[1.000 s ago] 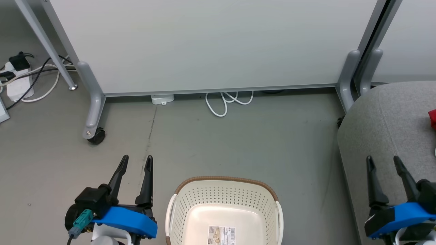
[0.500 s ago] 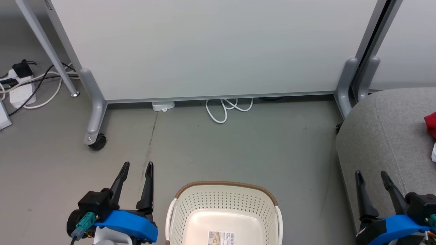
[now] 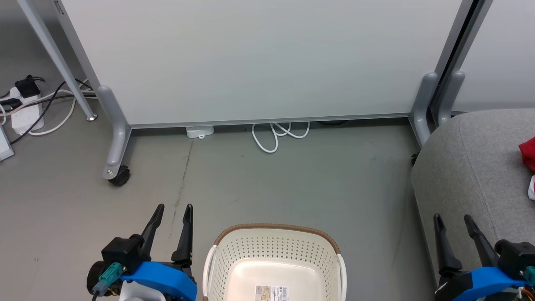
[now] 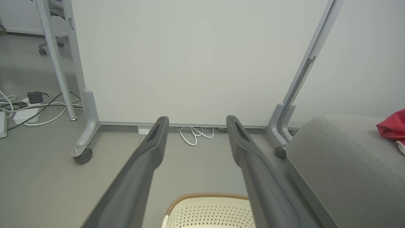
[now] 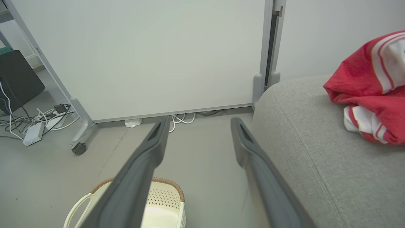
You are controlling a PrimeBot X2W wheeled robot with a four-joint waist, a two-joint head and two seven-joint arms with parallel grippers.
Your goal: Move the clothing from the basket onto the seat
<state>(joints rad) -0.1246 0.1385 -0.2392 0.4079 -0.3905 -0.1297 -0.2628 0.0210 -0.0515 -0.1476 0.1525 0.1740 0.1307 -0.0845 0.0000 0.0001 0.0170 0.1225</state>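
Red clothing (image 4: pixel 392 128), apparently, on seat (image 4: pixel 341 158)

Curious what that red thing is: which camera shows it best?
Right wrist view: the clothing lies bunched on the seat, white stripes clear. Head and left wrist views cut it to a red corner at their right edge.

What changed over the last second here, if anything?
The head camera tilted a little, shifting the whole picture down. Beyond that, the right claw drew back toward the robot and slightly left; the left claw edged back less. Nothing was gripped or released: both claws stay open and empty, the basket shows no clothing, and the clothing lies on the seat.
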